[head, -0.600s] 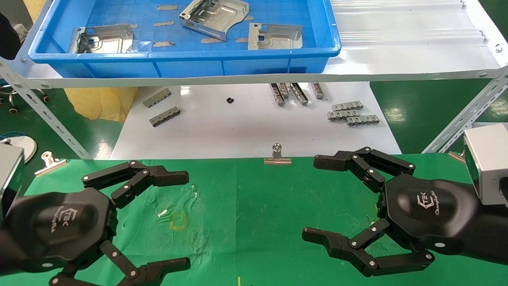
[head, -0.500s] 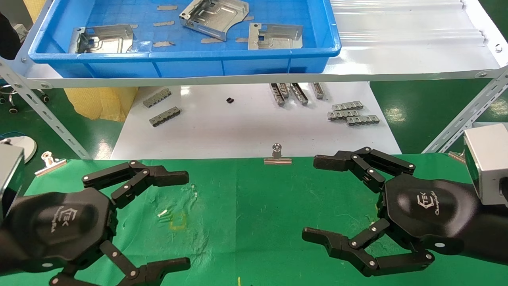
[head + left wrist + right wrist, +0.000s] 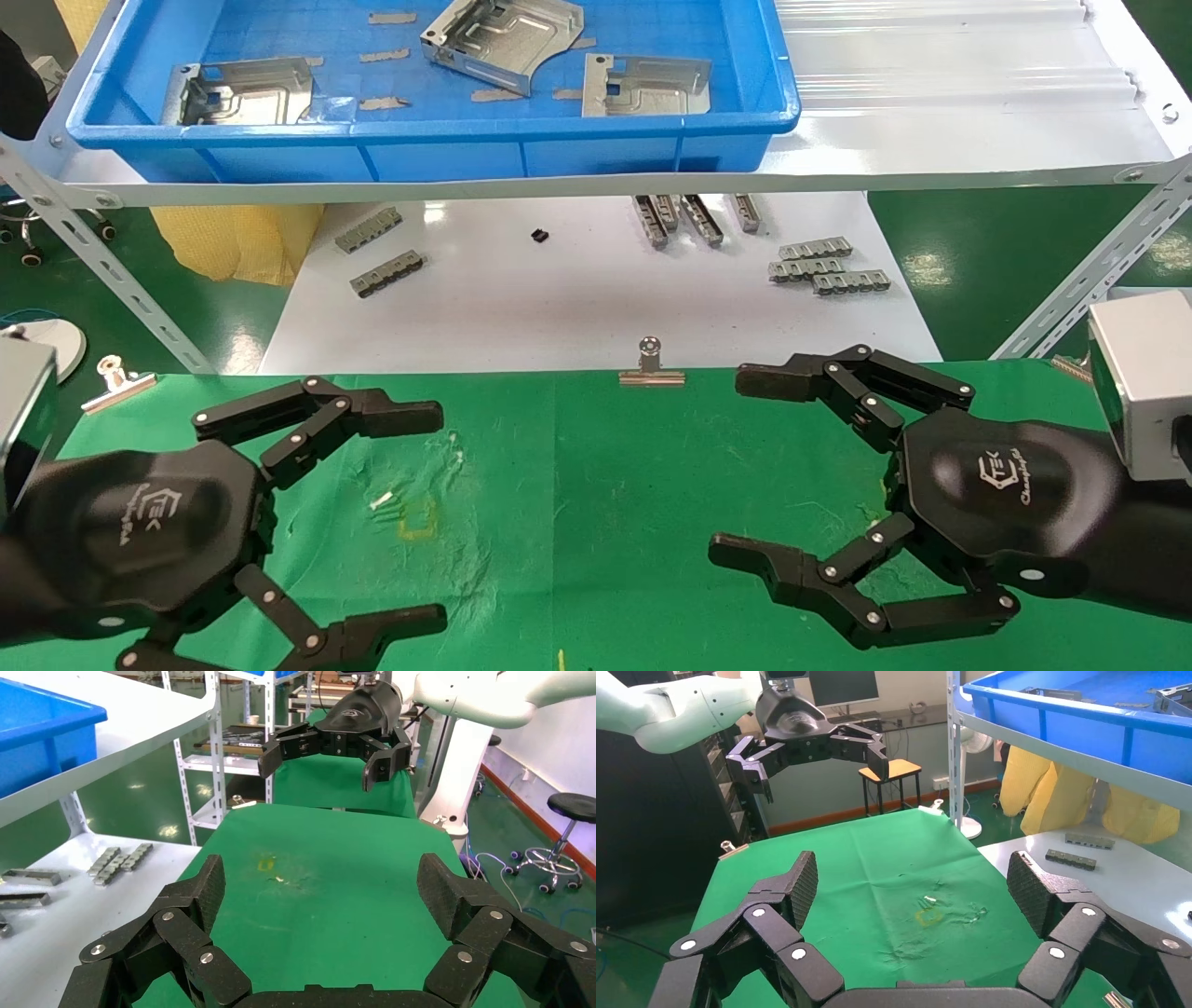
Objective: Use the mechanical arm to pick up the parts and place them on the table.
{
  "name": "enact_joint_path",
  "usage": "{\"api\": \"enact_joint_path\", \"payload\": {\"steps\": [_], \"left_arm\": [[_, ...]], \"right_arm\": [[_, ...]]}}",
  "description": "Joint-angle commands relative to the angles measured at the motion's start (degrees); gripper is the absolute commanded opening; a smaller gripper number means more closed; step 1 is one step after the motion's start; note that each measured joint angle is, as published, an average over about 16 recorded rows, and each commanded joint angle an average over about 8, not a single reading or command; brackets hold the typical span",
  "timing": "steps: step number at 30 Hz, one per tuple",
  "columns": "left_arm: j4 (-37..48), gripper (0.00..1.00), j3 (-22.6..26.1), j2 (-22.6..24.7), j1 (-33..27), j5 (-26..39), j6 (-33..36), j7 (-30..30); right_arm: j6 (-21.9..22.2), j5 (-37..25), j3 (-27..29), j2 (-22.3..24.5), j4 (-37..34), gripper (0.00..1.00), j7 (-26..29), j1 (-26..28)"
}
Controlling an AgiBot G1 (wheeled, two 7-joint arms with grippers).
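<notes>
nothing has moved since the earlier frames: both black link-fingered pincers, left and right, hover spread and empty over the green cloth bench, while all three silver sheet-metal plates remain in the blue plastic tray, task unstarted.

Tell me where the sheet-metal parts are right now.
In the head view, three sheet-metal parts lie in the blue bin on the white shelf, beyond the green table; neither open gripper is near them.

Nothing has moved since the earlier pictures: the left gripper, right gripper and parts show no change in place or pose.
</notes>
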Motion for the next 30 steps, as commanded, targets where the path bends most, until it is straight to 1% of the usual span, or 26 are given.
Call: {"api": "enact_joint_path", "payload": {"steps": [1, 9, 30], "left_arm": [[0.00, 1.00, 0.00, 0.00, 0.00, 0.00, 0.00, 0.00], [0.00, 1.00, 0.00, 0.00, 0.00, 0.00, 0.00, 0.00], [0.00, 1.00, 0.00, 0.00, 0.00, 0.00, 0.00, 0.00]], "right_arm": [[0.00, 0.00, 0.00, 0.00, 0.00, 1.00, 0.00, 0.00], [0.00, 0.00, 0.00, 0.00, 0.00, 0.00, 0.00, 0.00], [0.00, 0.00, 0.00, 0.00, 0.00, 0.00, 0.00, 0.00]]}}
